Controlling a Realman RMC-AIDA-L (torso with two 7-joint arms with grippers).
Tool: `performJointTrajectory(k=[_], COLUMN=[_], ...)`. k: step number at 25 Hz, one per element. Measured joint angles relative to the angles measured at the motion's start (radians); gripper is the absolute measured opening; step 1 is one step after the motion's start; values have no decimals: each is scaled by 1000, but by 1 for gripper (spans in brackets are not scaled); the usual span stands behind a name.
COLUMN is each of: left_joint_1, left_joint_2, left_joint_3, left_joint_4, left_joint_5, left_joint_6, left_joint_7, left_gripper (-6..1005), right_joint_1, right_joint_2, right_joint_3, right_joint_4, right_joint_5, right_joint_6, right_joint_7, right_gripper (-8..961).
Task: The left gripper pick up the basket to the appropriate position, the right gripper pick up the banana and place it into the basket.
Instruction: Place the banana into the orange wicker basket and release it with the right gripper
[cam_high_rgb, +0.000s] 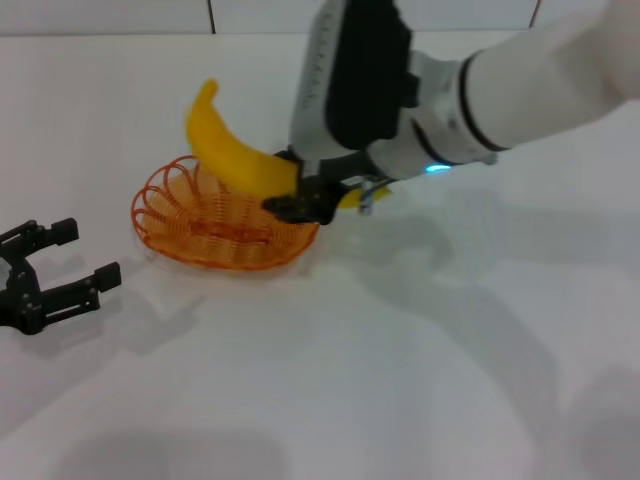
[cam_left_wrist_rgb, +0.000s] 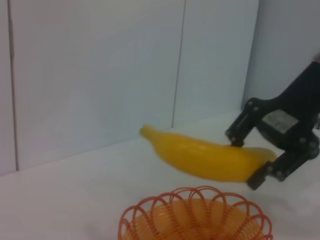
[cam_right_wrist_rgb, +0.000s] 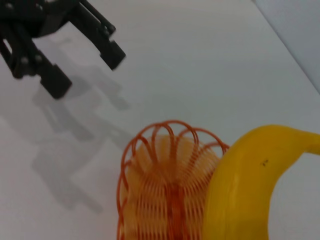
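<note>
Fingers (cam_high_rgb: 300, 207) of the right gripper (cam_high_rgb: 322, 197) are clamped on the banana (cam_high_rgb: 235, 152) near its lower end, and the fruit hangs in the air over the basket (cam_high_rgb: 160, 215)! From the head camera the banana slants up and away to the robot's left, its far tip above the basket's back rim, its held end over the basket's right edge. The left wrist camera confirms it: banana (cam_left_wrist_rgb: 205, 157) clear above the orange loops of the basket (cam_left_wrist_rgb: 150, 212), the right gripper (cam_left_wrist_rgb: 250, 160) pinching it with 1 finger above and 1 below. Down on the white table (cam_high_rgb: 400, 380) the basket sits flat. Over to the robot's left, the left gripper (cam_high_rgb: 75, 255) rests low near the table, its 2 fingers spread apart and holding nothing, just beside the basket without touching it.
</note>
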Motion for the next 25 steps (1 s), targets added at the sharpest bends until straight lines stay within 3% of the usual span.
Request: performJointTrajectory(k=[9, 25], left_joint_1=[-7, -11], left_joint_2=[0, -1], left_joint_3=[-2, 0], left_joint_4=[-2, -3], left_joint_5=[1, 2], left_joint_6=[-1, -2], left_joint_7=[0, 0], left_gripper=[852, 852], right_joint_1=[159, 168], right_joint_2=[1, 2], right_joint_3=[-101, -171], right_joint_4=[205, 232], right_joint_5=[112, 125], right_joint_6=[130, 220], right_joint_7=[-6, -6], right_gripper=[526, 547])
